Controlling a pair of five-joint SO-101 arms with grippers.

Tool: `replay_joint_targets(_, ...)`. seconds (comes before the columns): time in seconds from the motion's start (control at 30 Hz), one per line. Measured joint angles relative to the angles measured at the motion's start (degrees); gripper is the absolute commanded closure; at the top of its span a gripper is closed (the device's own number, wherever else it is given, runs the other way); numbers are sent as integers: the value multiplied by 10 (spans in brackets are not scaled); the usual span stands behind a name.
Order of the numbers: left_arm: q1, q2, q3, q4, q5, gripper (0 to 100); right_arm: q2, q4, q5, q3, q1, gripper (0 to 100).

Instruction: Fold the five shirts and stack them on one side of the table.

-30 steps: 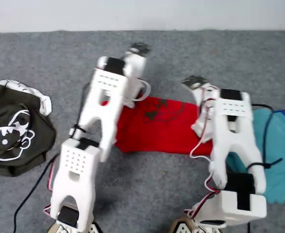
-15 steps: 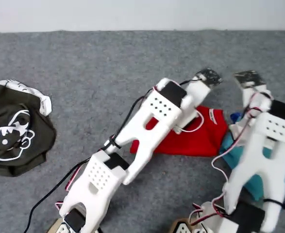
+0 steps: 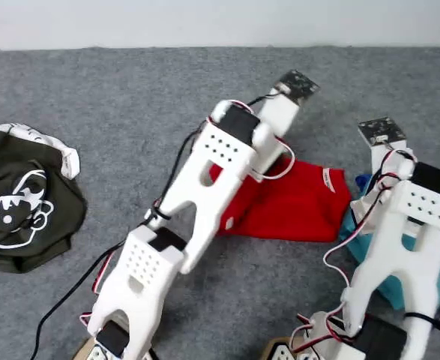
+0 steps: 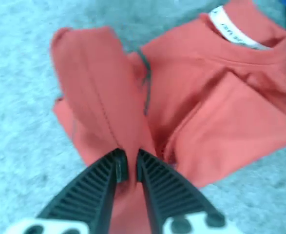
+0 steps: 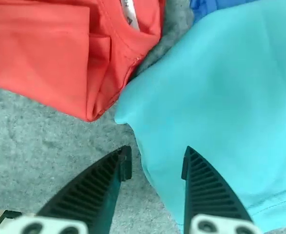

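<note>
The red shirt (image 3: 298,206) lies half-folded on the grey desk (image 3: 115,97), just right of centre toward 3 o'clock. Its collar end is just beside the teal shirt (image 5: 230,97) at 4 o'clock. The left gripper (image 4: 128,168) has its fingers clenched on a raised ridge of the red cloth. The right gripper (image 5: 155,163) hangs with fingers released over the teal shirt's edge. A dark printed shirt (image 3: 21,202) sits crumpled at 9 o'clock. The red shirt looks light, limp and thin, so it will probably sag and drag on the fuzzy surface. A hold on a doubled hem or fold edge seems safer than one on a single layer.
</note>
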Motion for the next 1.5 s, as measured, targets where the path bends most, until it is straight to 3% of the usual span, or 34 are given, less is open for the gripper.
replay_joint_targets(0.3,76,0,-24,-4,11,987,0,-3,1,2,2,816)
replay_joint_targets(0.5,79,2,-35,-91,44,986,0,-3,15,2,40,816)
replay_joint_targets(0.73,96,117,-40,-120,57,979,0,-3,33,2,78,816)
replay_joint_targets(1.1,111,129,-165,-98,57,755,0,-3,34,2,79,816)
replay_joint_targets(1.27,131,129,-205,-98,57,739,0,-3,34,2,79,816)
replay_joint_targets(1.4,111,129,-226,-73,55,739,0,-3,34,2,79,816)
replay_joint_targets(1.5,48,129,-234,-47,25,739,0,-3,34,2,77,816)
